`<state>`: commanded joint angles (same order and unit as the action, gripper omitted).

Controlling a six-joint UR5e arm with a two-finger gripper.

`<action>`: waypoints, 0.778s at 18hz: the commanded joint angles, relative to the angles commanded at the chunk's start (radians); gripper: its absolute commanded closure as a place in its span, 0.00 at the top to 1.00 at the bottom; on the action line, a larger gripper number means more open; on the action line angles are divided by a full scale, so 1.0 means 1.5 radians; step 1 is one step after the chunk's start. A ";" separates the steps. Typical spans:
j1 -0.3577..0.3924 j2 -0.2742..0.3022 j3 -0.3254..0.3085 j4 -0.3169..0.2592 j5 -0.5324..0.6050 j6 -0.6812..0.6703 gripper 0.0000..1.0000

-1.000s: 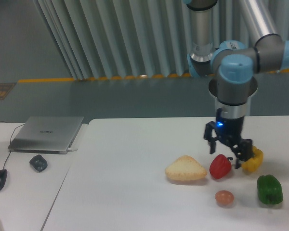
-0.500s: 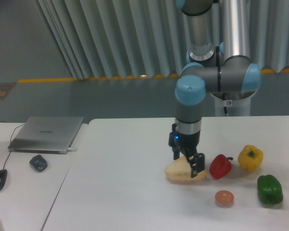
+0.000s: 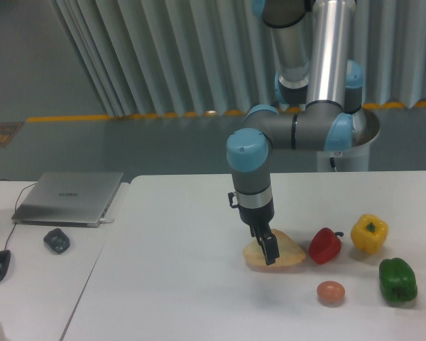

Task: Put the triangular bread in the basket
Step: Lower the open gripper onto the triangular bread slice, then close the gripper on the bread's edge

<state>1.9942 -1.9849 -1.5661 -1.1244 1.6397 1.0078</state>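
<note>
small brown egg (image 3: pixel 331 291): nearest the camera, on the white counter (image 3: pixel 177 284); no part in the task
glossy green pepper (image 3: pixel 397 279): right of the egg, near the counter's right edge; untouched
pale golden-tan triangular bread (image 3: pixel 284 250): lying flat on the counter, just left of the shiny red pepper (image 3: pixel 324 245); not lifted
gripper (image 3: pixel 268 250): black, tilted, down at the bread's left part, its tip over the crust; the jaws are seen edge-on, but they stand apart and are not closed on the bread
yellow pepper (image 3: pixel 369 233): right of the red one, a little further back
grey laptop (image 3: pixel 69 197): closed, far left, well apart from the food
basket: not in view anywhere
progress: early, by my judgement; the arm is at the bread; grasp, lift, carry and release into the basket all remain
</note>
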 joint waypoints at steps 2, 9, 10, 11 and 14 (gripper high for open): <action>0.000 0.000 -0.002 0.001 -0.003 -0.001 1.00; -0.003 -0.014 -0.002 0.001 -0.001 -0.016 1.00; -0.004 -0.015 -0.002 0.001 -0.002 -0.021 1.00; -0.006 -0.015 -0.004 0.001 -0.002 -0.024 1.00; -0.015 -0.021 -0.002 0.003 -0.002 -0.026 1.00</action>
<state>1.9712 -2.0171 -1.5693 -1.1198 1.6368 0.9695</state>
